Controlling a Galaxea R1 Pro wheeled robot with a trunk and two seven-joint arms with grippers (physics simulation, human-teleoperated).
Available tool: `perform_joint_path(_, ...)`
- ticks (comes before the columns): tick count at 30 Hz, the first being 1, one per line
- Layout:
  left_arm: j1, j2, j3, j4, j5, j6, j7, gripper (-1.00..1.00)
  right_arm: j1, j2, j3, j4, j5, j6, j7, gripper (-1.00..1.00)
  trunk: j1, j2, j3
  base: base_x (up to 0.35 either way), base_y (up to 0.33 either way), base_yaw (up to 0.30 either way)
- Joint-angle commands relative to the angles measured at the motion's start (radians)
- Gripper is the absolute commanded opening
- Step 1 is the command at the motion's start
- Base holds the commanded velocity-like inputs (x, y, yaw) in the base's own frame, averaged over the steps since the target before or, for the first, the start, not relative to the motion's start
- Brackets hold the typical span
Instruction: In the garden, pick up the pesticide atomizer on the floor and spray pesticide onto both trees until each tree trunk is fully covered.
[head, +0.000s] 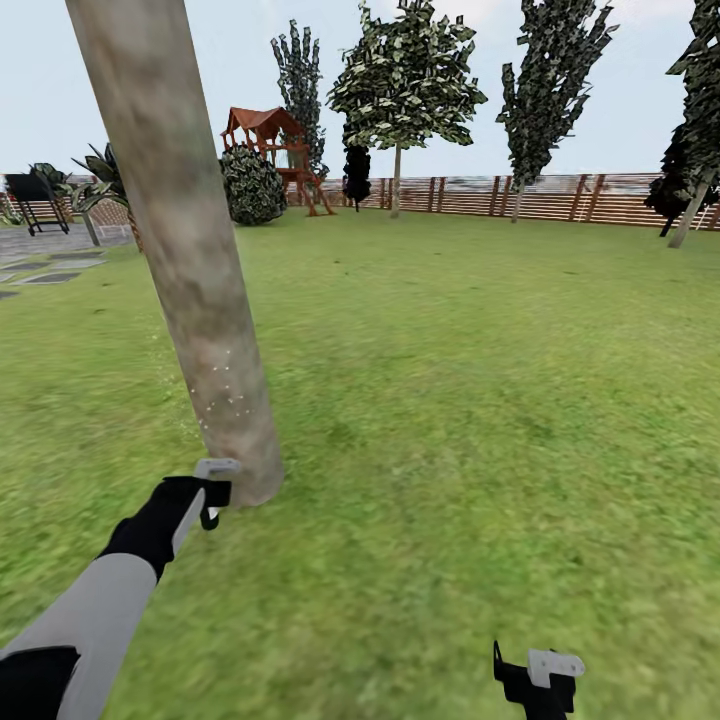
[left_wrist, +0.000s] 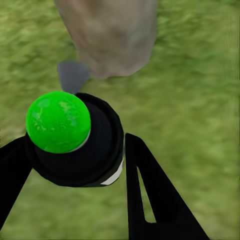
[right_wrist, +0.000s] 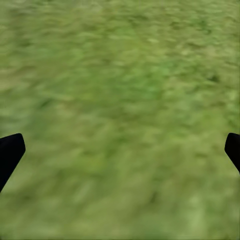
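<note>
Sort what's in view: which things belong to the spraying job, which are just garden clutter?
Job:
- tree trunk, white specks on its lower part
- atomizer, green-capped, in the left gripper
- second tree by the fence

Clutter:
- wooden playhouse
- round bush
- fence
- stepping stones
- right gripper, open over lawn

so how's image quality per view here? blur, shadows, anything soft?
Head view: flat daylight, no cast shadow under the tree trunk; fence and distant trees are jagged but readable; faint white specks on the lower trunk. Left wrist view: green-capped atomizer fairly crisp between the left gripper fingers, trunk base and grass smeared. Right wrist view: grass heavily blurred; right gripper fingertips dark at the edges.
</note>
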Motion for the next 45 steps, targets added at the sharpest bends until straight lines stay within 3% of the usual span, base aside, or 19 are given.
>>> perform_joint_path(1, 0.001, 0.004, 0.0, 0.001, 0.001, 0.0, -0.001, -1.0, 0.0, 0.0, 0.0, 0.0, 0.0, 0.0, 0.0, 1.0, 0.0, 0.0, 0.0, 0.006, 0.001, 0.0)
perform_joint_path(7, 0.043, 0.017, 0.001, 0.001, -0.002, -0.002, -0.001, -1.0, 0.0, 0.0, 0.001, 0.0, 0.0, 0.0, 0.0, 1.0, 0.0, 0.0, 0.0, 0.001, 0.0, 0.0)
perform_joint_path(13, 0.045, -0.016, -0.003, 0.002, 0.001, 0.0, -0.003, -1.0, -0.001, 0.0, 0.001, 0.0, 0.0, 0.0, 0.0, 1.0, 0.0, 0.0, 0.0, 0.0, 0.0, 0.0)
perform_joint_path(17, 0.045, -0.023, -0.005, -0.001, 0.0, 0.0, -0.003, -1.0, 0.0, 0.0, 0.001, 0.0, 0.0, 0.0, 0.0, 1.0, 0.0, 0.0, 0.0, 0.0, 0.0, 0.0)
perform_joint_path(20, 0.045, -0.005, -0.002, 0.001, -0.002, 0.001, -0.004, -1.0, 0.0, 0.0, 0.001, 0.0, 0.0, 0.0, 0.0, 1.0, 0.0, 0.0, 0.0, 0.0, 0.0, 0.0)
perform_joint_path(23, 0.045, 0.043, 0.002, 0.002, -0.001, 0.002, -0.007, -1.0, 0.0, 0.0, 0.001, 0.0, 0.0, 0.0, 0.0, 1.0, 0.0, 0.0, 0.0, 0.0, 0.0, 0.0)
perform_joint_path(25, 0.045, 0.06, 0.005, 0.002, -0.001, 0.002, -0.007, -1.0, 0.0, 0.0, 0.001, 0.0, 0.0, 0.0, 0.0, 1.0, 0.0, 0.0, 0.0, 0.0, 0.0, 0.0)
perform_joint_path(34, 0.045, 0.102, 0.01, -0.01, 0.002, 0.001, -0.001, -1.0, 0.0, 0.0, 0.001, 0.001, 0.0, 0.001, 0.0, 1.0, 0.0, 0.0, 0.0, 0.0, 0.0, 0.0)
perform_joint_path(36, 0.045, 0.096, 0.005, -0.006, 0.001, 0.0, -0.002, -1.0, 0.0, 0.0, 0.001, 0.0, 0.0, 0.001, 0.0, 1.0, 0.0, 0.0, 0.0, 0.0, 0.0, 0.0)
perform_joint_path(38, 0.047, 0.04, 0.002, -0.008, 0.001, 0.0, -0.002, -1.0, -0.001, 0.0, 0.001, 0.001, 0.0, 0.002, 0.0, 1.0, 0.0, 0.0, 0.0, -0.102, 0.0, 0.0)
perform_joint_path(39, 0.047, 0.032, 0.002, -0.012, 0.002, -0.001, -0.002, -1.0, 0.0, 0.0, 0.001, 0.001, 0.0, 0.002, 0.0, 1.0, 0.0, 0.0, 0.0, -0.267, 0.0, 0.0)
perform_joint_path(45, 0.044, 0.024, 0.001, -0.034, 0.004, 0.0, -0.001, -1.0, 0.0, 0.0, 0.0, 0.001, 0.0, 0.002, 0.0, 1.0, 0.0, 0.0, 0.0, -0.325, 0.0, 0.0)
